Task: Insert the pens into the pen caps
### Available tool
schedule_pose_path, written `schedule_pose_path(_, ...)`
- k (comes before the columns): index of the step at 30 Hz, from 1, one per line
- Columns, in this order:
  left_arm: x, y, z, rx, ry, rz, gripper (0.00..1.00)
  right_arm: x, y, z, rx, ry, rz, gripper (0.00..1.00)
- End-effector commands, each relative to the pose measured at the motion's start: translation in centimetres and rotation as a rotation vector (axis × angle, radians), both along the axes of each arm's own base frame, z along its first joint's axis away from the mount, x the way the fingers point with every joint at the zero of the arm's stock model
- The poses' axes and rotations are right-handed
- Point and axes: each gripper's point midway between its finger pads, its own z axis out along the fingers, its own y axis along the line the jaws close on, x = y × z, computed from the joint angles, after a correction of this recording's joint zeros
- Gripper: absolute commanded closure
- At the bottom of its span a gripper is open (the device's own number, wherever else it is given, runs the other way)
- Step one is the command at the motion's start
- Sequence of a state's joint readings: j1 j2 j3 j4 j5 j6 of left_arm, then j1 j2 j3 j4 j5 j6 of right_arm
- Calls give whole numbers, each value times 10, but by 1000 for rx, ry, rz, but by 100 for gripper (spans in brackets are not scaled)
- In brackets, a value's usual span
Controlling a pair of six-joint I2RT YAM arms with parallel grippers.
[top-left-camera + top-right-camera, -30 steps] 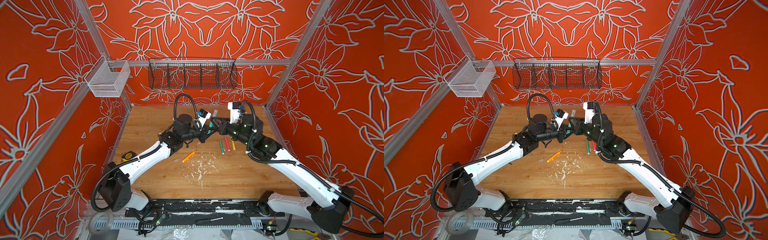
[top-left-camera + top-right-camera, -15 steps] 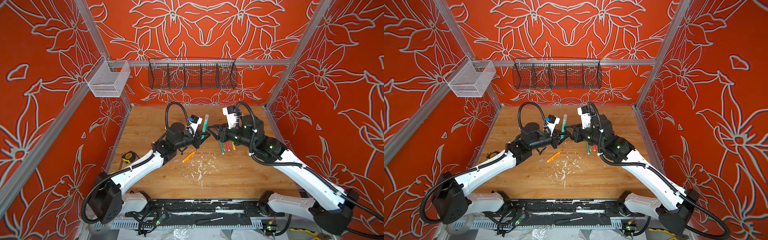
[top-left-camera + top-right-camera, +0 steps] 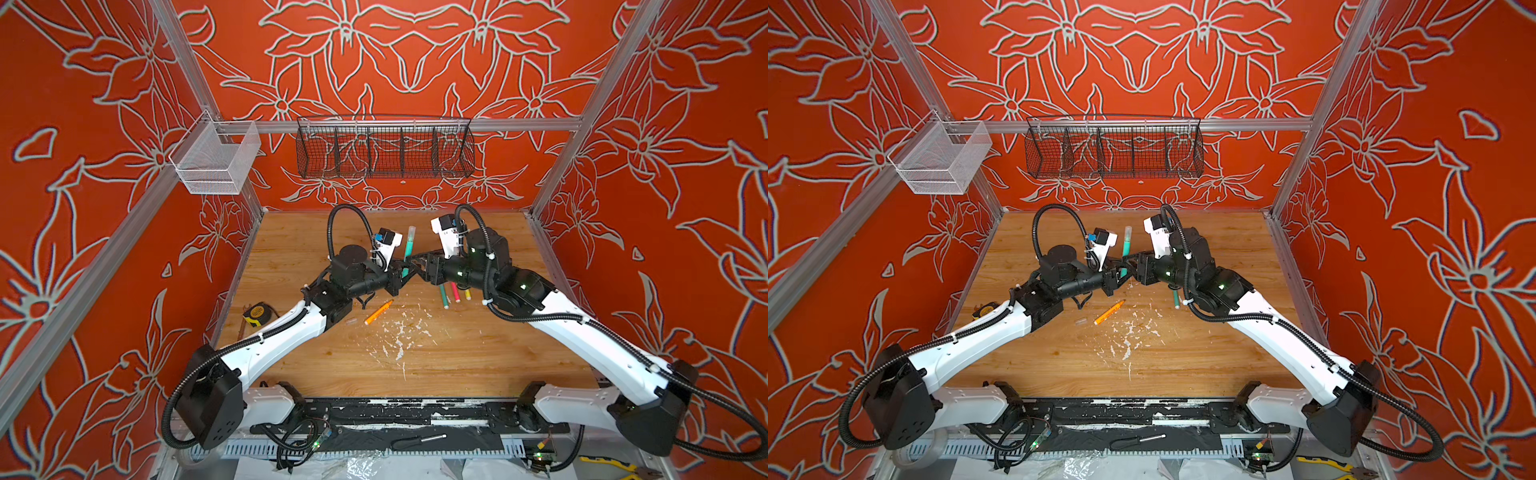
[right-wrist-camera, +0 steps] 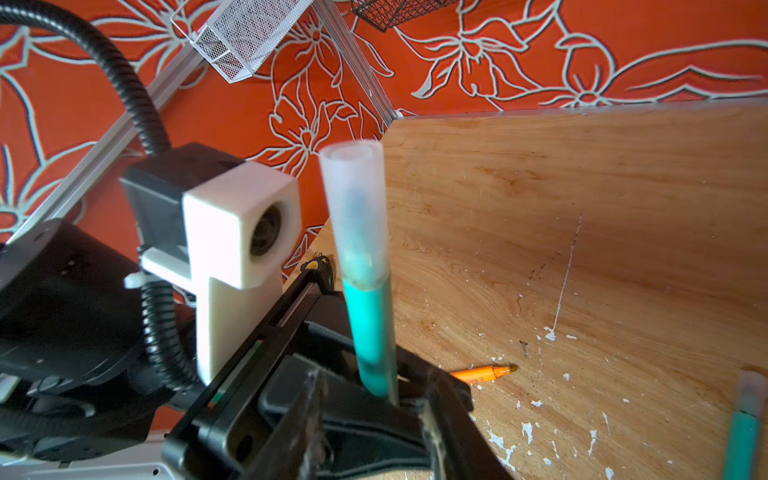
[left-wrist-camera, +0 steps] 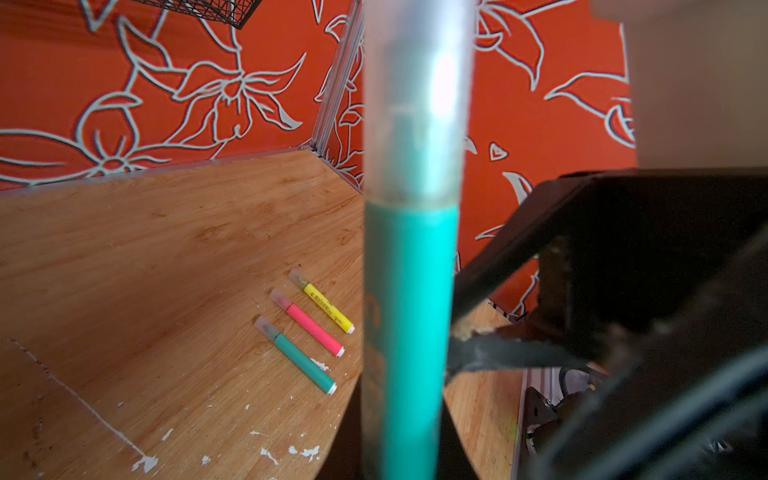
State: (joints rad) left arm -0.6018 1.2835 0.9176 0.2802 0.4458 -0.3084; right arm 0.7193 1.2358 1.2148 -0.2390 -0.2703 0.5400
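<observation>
A teal pen (image 3: 408, 252) stands upright above the wooden table (image 3: 478, 357), with a clear pen cap (image 3: 411, 233) on its top end. My left gripper (image 3: 400, 277) is shut on its lower end. The left wrist view shows this pen (image 5: 405, 311) and cap (image 5: 415, 104) close up. My right gripper (image 3: 417, 262) is right beside the pen, fingers apart, holding nothing; its view shows the pen (image 4: 372, 324) just beyond its jaws. Capped teal (image 5: 295, 353), pink (image 5: 307, 324) and yellow (image 5: 324, 307) pens lie side by side. An uncapped orange pen (image 3: 378, 311) lies next to a loose cap (image 3: 351, 321).
White paint flecks (image 3: 399, 332) dot the middle of the table. A tape measure (image 3: 257, 311) sits at the left edge. A black wire basket (image 3: 384, 147) and a white mesh basket (image 3: 216, 162) hang on the walls. A screwdriver (image 3: 419, 438) lies on the front rail.
My left gripper has carried the capped teal pen a little to the left. My right gripper came off it, its jaws widened, and it has followed to the pen's side.
</observation>
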Motion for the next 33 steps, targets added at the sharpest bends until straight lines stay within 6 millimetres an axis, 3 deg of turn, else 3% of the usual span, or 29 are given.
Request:
schedule_pose_path(1, -5, 1, 16, -49, -33, -21, 100, 10, 7, 15, 44, -59, -9, 63)
schedule_pose_path(3, -6, 1, 16, -47, -34, -24, 100, 14, 11, 14, 43, -57, -8, 66)
schedule_pose_path(8, -5, 1, 15, -47, -32, -17, 100, 15, 21, 14, 65, -39, 24, 91)
schedule_pose_path(11, -4, 2, 15, -45, -30, -6, 98, 15, 20, 18, 75, -46, 16, 99)
schedule_pose_path(12, -3, 3, 15, -44, -28, -1, 90, 15, 18, 20, 78, -52, 9, 100)
schedule_pose_path(15, -1, 6, 16, -41, -30, 22, 52, 19, 10, 30, 68, -89, -32, 100)
schedule_pose_path(17, 0, 10, 18, -37, -32, 46, 37, 22, -2, 34, 29, -113, -73, 100)
schedule_pose_path(20, 0, 17, 22, -31, -46, 81, 28, 32, -22, 35, 8, -112, -130, 100)
schedule_pose_path(24, 0, 27, 31, -31, -76, 130, 26, 45, -43, 27, -51, -82, -188, 100)
schedule_pose_path(28, 23, 61, 29, 14, -61, 376, 26, 56, -49, -10, -159, 27, -192, 100)
schedule_pose_path(33, 45, 128, 21, 94, -14, 763, 24, 62, -51, -90, -361, 241, -147, 100)
